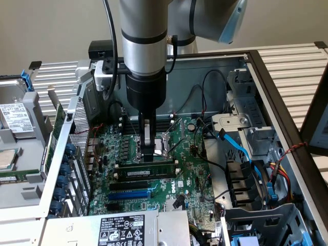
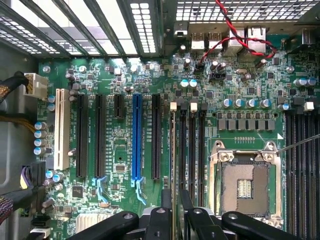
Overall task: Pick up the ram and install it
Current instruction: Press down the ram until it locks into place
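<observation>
The ram is a thin green stick with black chips and a white label. It stands on edge over the motherboard's black memory slots. My gripper comes straight down from above and is shut on the stick's top edge near its middle. In the wrist view the ram appears edge-on as a thin line along one slot of the bank, with my gripper pinching it from both sides. Whether it sits fully in the slot I cannot tell.
The open CPU socket lies beside the slot bank, and the blue expansion slot on the other side. Blue and black cables and drive bays crowd the exterior view's right. The labelled power supply sits at the front.
</observation>
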Available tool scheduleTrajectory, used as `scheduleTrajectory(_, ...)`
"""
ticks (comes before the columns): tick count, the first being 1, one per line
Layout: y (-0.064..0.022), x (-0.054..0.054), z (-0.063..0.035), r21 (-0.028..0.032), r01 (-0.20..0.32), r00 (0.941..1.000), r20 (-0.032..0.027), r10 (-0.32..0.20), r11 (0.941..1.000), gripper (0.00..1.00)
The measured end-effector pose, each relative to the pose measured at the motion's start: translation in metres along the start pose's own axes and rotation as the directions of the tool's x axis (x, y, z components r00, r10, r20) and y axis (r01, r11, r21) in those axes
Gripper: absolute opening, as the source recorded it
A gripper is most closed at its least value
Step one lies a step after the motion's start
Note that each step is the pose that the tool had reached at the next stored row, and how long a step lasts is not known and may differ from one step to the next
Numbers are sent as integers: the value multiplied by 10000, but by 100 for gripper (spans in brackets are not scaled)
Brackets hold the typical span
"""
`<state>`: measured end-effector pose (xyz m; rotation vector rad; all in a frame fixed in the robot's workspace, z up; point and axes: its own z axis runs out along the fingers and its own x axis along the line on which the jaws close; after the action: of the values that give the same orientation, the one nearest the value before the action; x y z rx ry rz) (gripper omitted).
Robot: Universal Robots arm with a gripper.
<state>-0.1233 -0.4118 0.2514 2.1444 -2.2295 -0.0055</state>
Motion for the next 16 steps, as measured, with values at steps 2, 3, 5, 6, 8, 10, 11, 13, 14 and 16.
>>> scheduleTrajectory(2, 1, -22, -1, 0, -2, 10000, -1, 2, 10000, 21)
scheduleTrajectory(3, 2, -35, 0, 1, -2, 10000, -1, 2, 10000, 18)
scheduleTrajectory(5, 2, -47, 5, 2, -6, 10000, -14, 6, 10000, 12)
scheduleTrajectory(6, 2, -52, 11, 2, -8, 10000, -26, 8, 10000, 10)
scheduleTrajectory(8, 1, -52, 22, 2, -9, 10000, -60, 9, 10000, 10)
scheduleTrajectory(10, 3, -53, 41, 4, -15, 9999, -115, 15, 10000, 10)
scheduleTrajectory(11, 4, -54, 53, 6, -16, 9999, -138, 16, 10000, 10)
scheduleTrajectory(13, 6, -54, 77, 7, -19, 9998, -181, 19, 10000, 10)
scheduleTrajectory(14, 8, -54, 90, 6, -20, 9998, -185, 20, 10000, 10)
scheduleTrajectory(16, 14, -55, 116, 7, -20, 9998, -185, 20, 10000, 10)
